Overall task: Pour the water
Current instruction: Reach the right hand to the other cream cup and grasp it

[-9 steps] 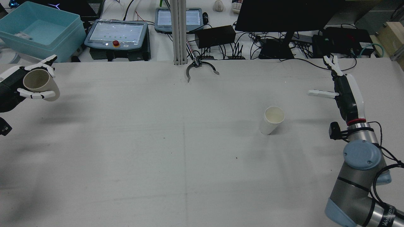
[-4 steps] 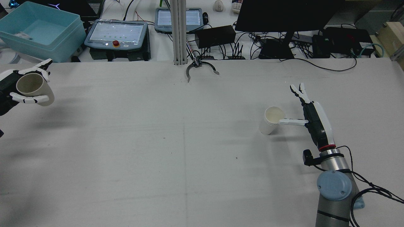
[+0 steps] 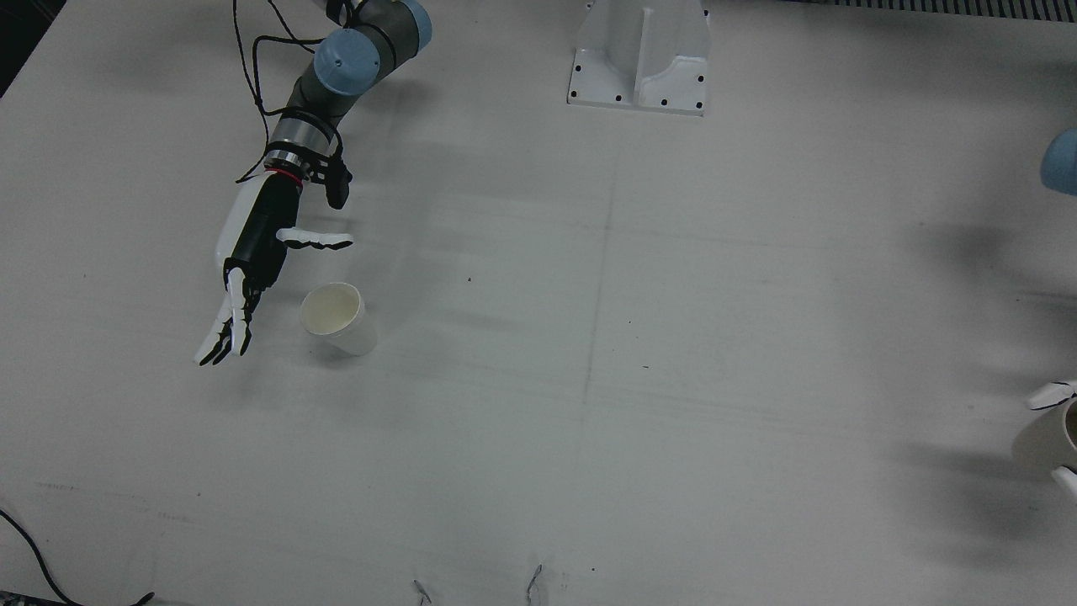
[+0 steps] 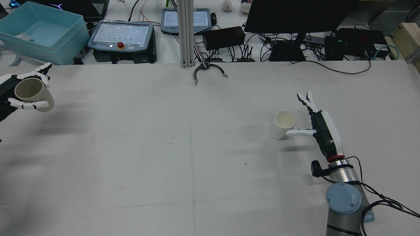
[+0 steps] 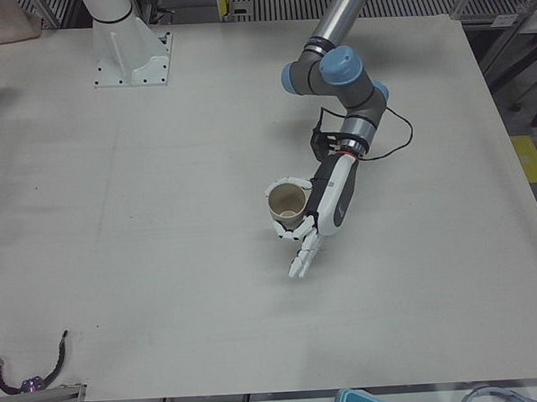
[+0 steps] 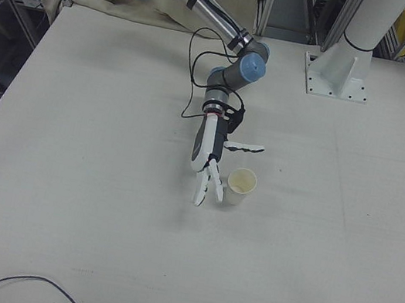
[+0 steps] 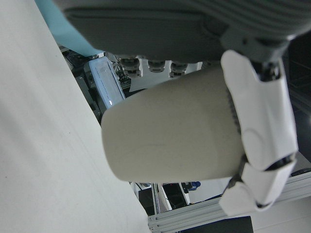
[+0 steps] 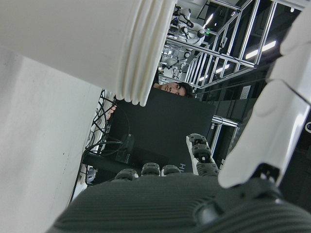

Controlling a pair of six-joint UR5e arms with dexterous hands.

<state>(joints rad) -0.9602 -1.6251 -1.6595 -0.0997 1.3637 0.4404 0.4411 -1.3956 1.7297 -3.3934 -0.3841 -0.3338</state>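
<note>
A white paper cup (image 4: 283,124) stands upright on the table, right of centre in the rear view. My right hand (image 4: 320,127) is open just beside it, fingers stretched past its far side and the thumb reaching along its near side. In the front view this cup (image 3: 335,317) sits in the crook between thumb and fingers of the right hand (image 3: 252,261). My left hand (image 4: 13,91), at the table's far left edge, is shut on a beige cup (image 4: 31,91) held tilted above the surface. The left hand view shows that beige cup (image 7: 170,141) clasped by white fingers (image 7: 257,131).
A black claw-shaped part (image 4: 210,70) lies at the table's far edge below an aluminium post (image 4: 185,32). Behind it are a teal bin (image 4: 42,31), control pendants and a monitor with cables. A white pedestal (image 3: 639,55) stands on the robot's side.
My right hand has swung in from the far right of the table and dropped beside the white cup. The left hand with the beige cup has drifted slightly outward to the left.
</note>
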